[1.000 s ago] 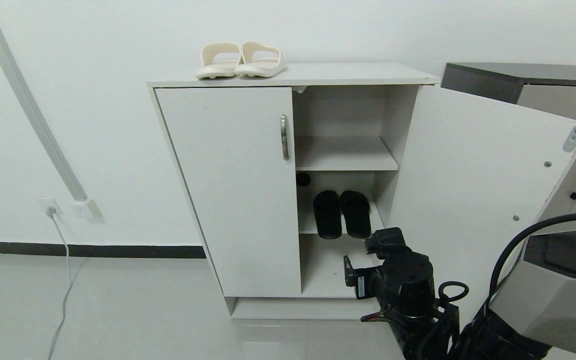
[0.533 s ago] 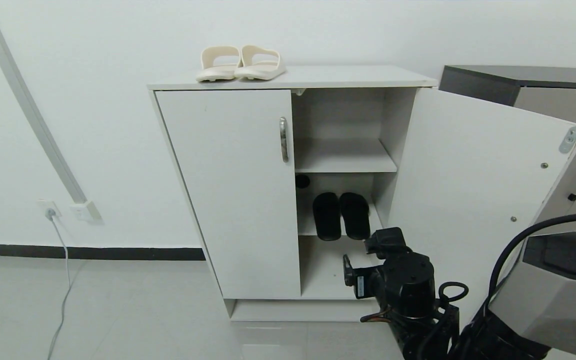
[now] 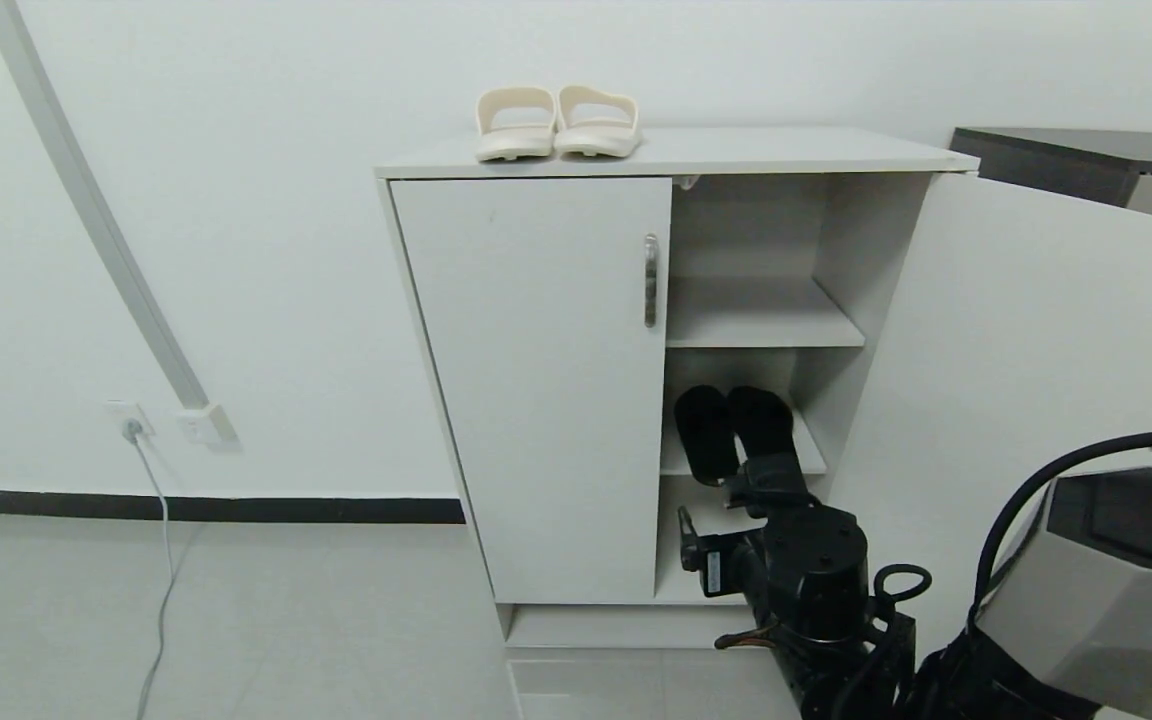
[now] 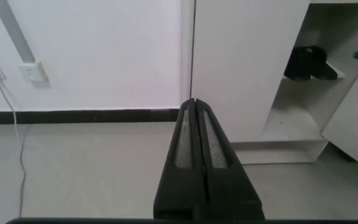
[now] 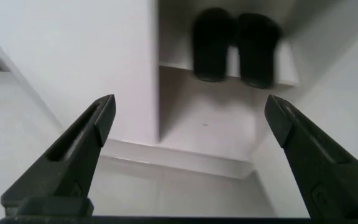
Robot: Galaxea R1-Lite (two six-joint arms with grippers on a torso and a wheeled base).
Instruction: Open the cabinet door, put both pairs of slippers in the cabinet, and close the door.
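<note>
A white cabinet (image 3: 536, 400) stands against the wall, its left door shut and its right door (image 3: 1036, 350) swung wide open. The cream slippers (image 3: 556, 125) lie side by side on the cabinet top, toward its left end. The black slippers (image 3: 731, 430) rest on the middle shelf inside the open half, and also show as black slippers (image 5: 235, 43) and black slippers (image 4: 309, 62). My right arm (image 3: 806, 570) is low in front of the open half. My right gripper (image 5: 190, 102) is wide open and empty, pointing at that shelf. My left gripper (image 4: 194, 102) is shut on nothing, low over the floor left of the cabinet.
A grey cabinet (image 3: 1086, 150) stands behind the open door at the right. A wall socket (image 3: 131, 425) with a cable hanging to the floor is at the left. A metal handle (image 3: 650, 280) sits on the shut door. Bare floor (image 3: 236, 620) lies left of the cabinet.
The head camera has moved, so the cabinet now sits further right in the picture. Neither pair of slippers has shifted on the cabinet. The right arm now covers the front of the black slippers' shelf.
</note>
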